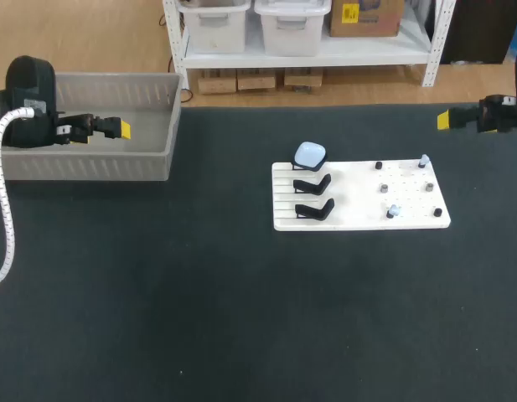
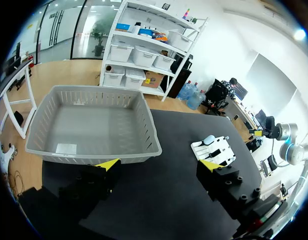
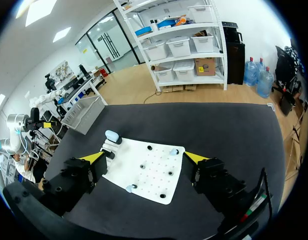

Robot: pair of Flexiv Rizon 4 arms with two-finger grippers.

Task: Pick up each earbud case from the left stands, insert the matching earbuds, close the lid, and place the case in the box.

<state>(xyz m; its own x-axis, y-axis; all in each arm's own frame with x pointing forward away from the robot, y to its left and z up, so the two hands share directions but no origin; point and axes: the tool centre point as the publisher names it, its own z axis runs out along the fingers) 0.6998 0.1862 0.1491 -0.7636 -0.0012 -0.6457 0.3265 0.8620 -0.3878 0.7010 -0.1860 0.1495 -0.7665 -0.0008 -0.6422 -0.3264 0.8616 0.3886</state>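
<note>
A light blue earbud case (image 1: 309, 154) sits closed on the rearmost of three black stands at the left end of a white board (image 1: 359, 219). The other two stands (image 1: 313, 184) are bare. Two pale earbuds (image 1: 424, 159) (image 1: 393, 211) perch on pegs at the board's right end. My left gripper (image 1: 122, 129) hangs open over the grey basket (image 1: 90, 166), far left of the board. In the left wrist view that gripper (image 2: 159, 165) holds nothing, and the case (image 2: 209, 139) lies far ahead. My right gripper (image 3: 144, 157) is open and empty, above the table, beyond the board's back right corner.
The grey basket (image 2: 94, 154) stands at the table's back left corner with only a small paper slip inside. Several dark pegs dot the board's right half. Black table surface surrounds the board on every side.
</note>
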